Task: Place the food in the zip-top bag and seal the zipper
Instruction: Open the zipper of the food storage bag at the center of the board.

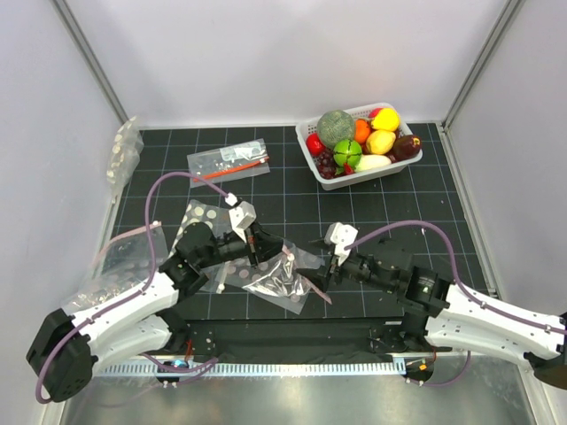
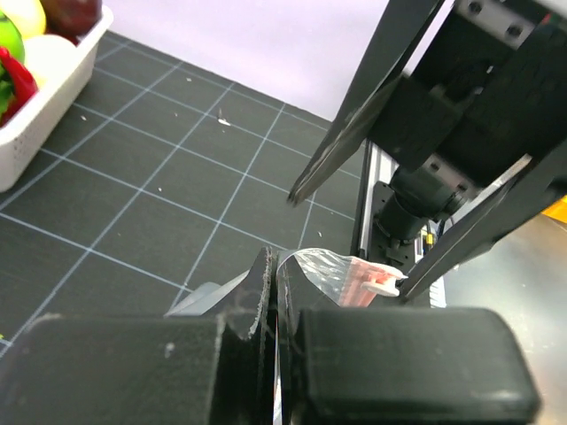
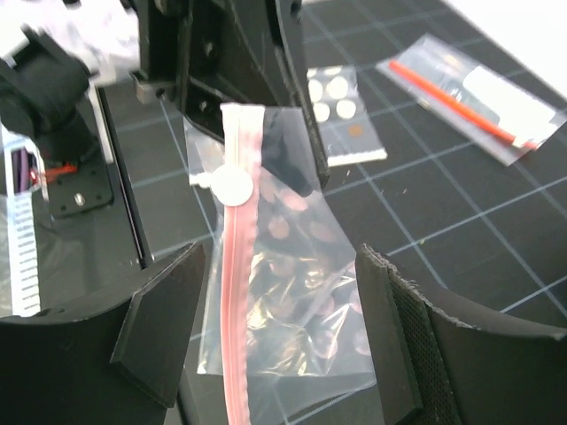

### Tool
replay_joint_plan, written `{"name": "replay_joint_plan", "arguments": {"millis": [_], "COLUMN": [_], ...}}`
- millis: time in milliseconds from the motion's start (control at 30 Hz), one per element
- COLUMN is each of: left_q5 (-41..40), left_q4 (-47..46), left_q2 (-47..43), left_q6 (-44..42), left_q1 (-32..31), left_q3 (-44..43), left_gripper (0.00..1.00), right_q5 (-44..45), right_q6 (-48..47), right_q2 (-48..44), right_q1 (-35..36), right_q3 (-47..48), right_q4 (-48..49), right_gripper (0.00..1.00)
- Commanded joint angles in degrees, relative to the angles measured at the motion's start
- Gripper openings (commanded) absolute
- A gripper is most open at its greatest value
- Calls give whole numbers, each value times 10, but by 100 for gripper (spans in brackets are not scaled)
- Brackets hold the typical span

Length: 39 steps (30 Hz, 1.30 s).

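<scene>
The left end effector (image 2: 271,283) is pressed together, pinching the bag (image 3: 301,266); the right end effector (image 3: 276,323) is spread astride it. The bag appears light, limp and slippery, so grasp at the stiffer pink zipper (image 3: 232,283).

From the left wrist we only caught a corner of the basket (image 2: 40,102), and the left gripper (image 2: 273,270) hid most of the zip-top bag (image 2: 323,270).

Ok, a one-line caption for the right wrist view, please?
Open right gripper straddles the dotted zip-top bag, its pink zipper running up to the shut left gripper holding the far edge.
</scene>
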<state>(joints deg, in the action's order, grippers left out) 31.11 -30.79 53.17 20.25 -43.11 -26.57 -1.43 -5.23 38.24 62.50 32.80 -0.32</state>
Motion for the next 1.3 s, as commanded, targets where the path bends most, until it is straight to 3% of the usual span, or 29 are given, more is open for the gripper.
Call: {"name": "replay_joint_plan", "arguments": {"millis": [0,500,600,633,933,1033,1267], "left_q5": [11,-12,-13,-15,-26,-31,-32], "left_q4": [-6,11,14,16,30,35,50], "left_q2": [5,30,33,33,29,29,35], "left_q6": [16,18,15,14,0,-6,-49], "left_q1": [-2,-14,-17,-18,-23,-28,-56], "left_q3": [-25,-39,-42,-42,-43,-44,-50], "left_gripper": [0,0,0,0,0,0,0], "right_q5": [-6,90,107,110,129,131,126], "right_q6": [-1,-8,-7,-7,-1,2,4], "right_q2": [17,65,69,68,18,11,13], "right_q1": [1,47,53,54,54,54,54], "right_q3": [18,27,30,30,16,18,24], "right_q4": [44,109,117,117,111,99,90], "right_gripper": [76,67,60,50,8,1,1]}}
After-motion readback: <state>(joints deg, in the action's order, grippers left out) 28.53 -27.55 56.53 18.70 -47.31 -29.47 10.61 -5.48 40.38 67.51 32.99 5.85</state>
